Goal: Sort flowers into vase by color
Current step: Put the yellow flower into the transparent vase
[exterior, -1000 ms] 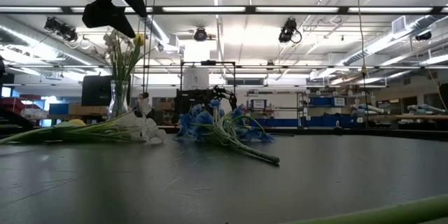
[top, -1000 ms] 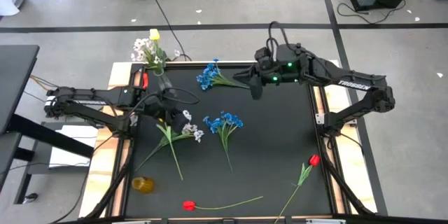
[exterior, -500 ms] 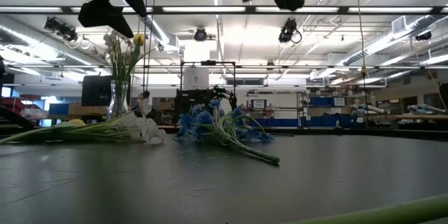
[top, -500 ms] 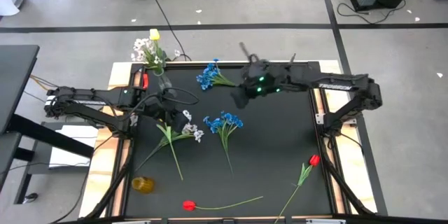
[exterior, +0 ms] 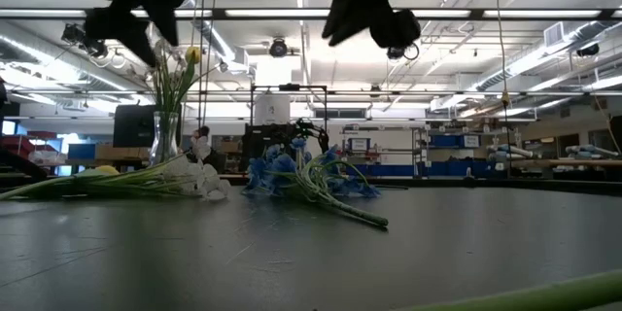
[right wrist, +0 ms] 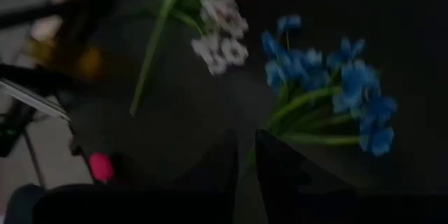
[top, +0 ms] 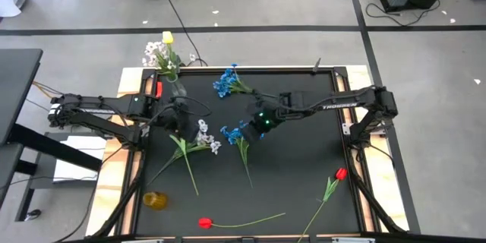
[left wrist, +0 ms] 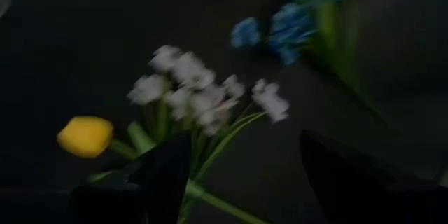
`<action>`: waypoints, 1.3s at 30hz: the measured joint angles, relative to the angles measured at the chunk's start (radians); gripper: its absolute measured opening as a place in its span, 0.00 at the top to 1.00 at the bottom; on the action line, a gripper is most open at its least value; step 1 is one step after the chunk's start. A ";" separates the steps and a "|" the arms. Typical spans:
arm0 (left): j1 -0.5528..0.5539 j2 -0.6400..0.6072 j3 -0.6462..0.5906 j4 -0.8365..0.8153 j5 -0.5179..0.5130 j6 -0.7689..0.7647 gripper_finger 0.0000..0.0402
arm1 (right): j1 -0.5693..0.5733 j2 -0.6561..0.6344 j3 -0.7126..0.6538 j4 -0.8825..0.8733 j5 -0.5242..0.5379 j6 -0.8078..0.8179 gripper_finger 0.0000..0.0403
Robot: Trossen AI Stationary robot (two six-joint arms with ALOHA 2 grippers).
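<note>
My left gripper (top: 179,118) hovers open over a white blossom cluster (left wrist: 199,87) and a yellow tulip (left wrist: 85,136) lying on the dark mat. My right gripper (top: 255,125) hangs shut just above the middle blue cluster (top: 241,132), well clear of the mat in the low view (exterior: 369,15). That blue cluster (right wrist: 336,87) is right of centre in the right wrist view. A second blue cluster (top: 226,82) lies near the far edge. A glass vase (top: 174,85) at the far left corner holds white blossoms and a yellow tulip (top: 167,38).
A small yellow object (top: 154,200) and a red tulip (top: 205,222) lie near the table's near edge. Another red tulip (top: 340,173) lies toward the right edge. The white cluster's stem (top: 186,168) slants toward the near side. Wooden rails (top: 354,133) border the mat.
My right gripper has swung from near the far edge toward the table's middle and left, dropping lower, until it stands over the middle blue cluster. The flowers have stayed where they lay.
</note>
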 joint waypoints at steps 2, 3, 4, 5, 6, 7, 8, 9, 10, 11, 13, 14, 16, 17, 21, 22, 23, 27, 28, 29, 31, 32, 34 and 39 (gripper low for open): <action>0.000 0.000 0.000 -0.037 -0.005 -0.025 0.33 | 0.008 0.023 0.000 -0.016 -0.015 0.018 0.85; 0.000 0.000 0.000 -0.048 -0.006 -0.035 0.33 | 0.013 0.031 0.000 -0.021 -0.023 0.019 0.85; 0.000 0.000 0.000 -0.059 -0.007 -0.041 0.33 | 0.020 0.040 0.000 -0.027 -0.029 0.019 0.84; 0.000 0.000 0.000 -0.063 -0.007 -0.046 0.33 | 0.027 0.049 0.000 -0.029 -0.033 0.019 0.84; 0.000 0.000 0.000 -0.062 -0.007 -0.049 0.33 | 0.036 0.057 0.000 -0.028 -0.036 0.019 0.83; 0.000 0.000 0.000 -0.061 -0.007 -0.053 0.33 | 0.046 0.066 0.000 -0.028 -0.039 0.018 0.83; 0.000 0.000 0.000 -0.062 -0.006 -0.058 0.33 | 0.058 0.076 0.000 -0.027 -0.039 0.018 0.82; 0.000 0.000 0.000 -0.060 -0.006 -0.065 0.33 | 0.068 0.085 0.000 -0.026 -0.038 0.018 0.81; 0.000 0.000 0.000 -0.059 -0.006 -0.075 0.33 | 0.079 0.093 0.000 -0.025 -0.034 0.014 0.79; 0.000 0.000 0.000 -0.059 -0.006 -0.090 0.33 | 0.090 0.101 0.000 -0.028 -0.027 0.011 0.78; 0.000 0.000 0.000 -0.060 0.004 -0.120 0.33 | 0.108 0.115 0.000 -0.041 -0.007 0.007 0.75; -0.001 0.000 0.000 -0.061 0.011 -0.134 0.33 | 0.116 0.124 0.000 -0.047 0.006 0.006 0.74; -0.014 0.000 0.000 -0.063 0.015 -0.163 0.33 | 0.129 0.127 0.000 -0.072 0.026 0.000 0.71; -0.023 0.000 0.000 -0.063 0.018 -0.176 0.33 | 0.135 0.127 -0.001 -0.088 0.044 -0.002 0.70; -0.074 0.012 -0.008 -0.070 0.020 -0.250 0.33 | 0.152 0.122 -0.015 -0.130 0.091 -0.024 0.66; -0.093 0.019 -0.008 -0.076 0.020 -0.272 0.33 | 0.154 0.122 -0.015 -0.144 0.091 -0.026 0.65; -0.112 0.027 -0.008 -0.073 0.021 -0.287 0.33 | 0.156 0.121 -0.015 -0.150 0.090 -0.026 0.65; -0.185 0.080 -0.008 -0.078 0.016 -0.355 0.33 | 0.172 0.115 -0.015 -0.162 0.091 -0.022 0.64; -0.201 0.100 -0.008 -0.078 0.007 -0.388 0.33 | 0.175 0.115 -0.015 -0.158 0.091 -0.017 0.64; -0.213 0.120 -0.008 -0.077 -0.003 -0.429 0.33 | 0.177 0.115 -0.015 -0.158 0.091 -0.009 0.64; -0.240 0.167 -0.008 -0.075 -0.020 -0.513 0.33 | 0.178 0.115 -0.015 -0.156 0.090 0.014 0.64; -0.249 0.190 -0.008 -0.072 -0.020 -0.543 0.34 | 0.177 0.115 -0.015 -0.155 0.091 0.030 0.64; -0.273 0.240 -0.008 -0.071 -0.015 -0.597 0.36 | 0.173 0.114 -0.015 -0.148 0.091 0.067 0.64; -0.355 0.334 -0.008 -0.070 0.012 -0.673 0.42 | 0.175 0.114 -0.015 -0.106 0.080 0.127 0.64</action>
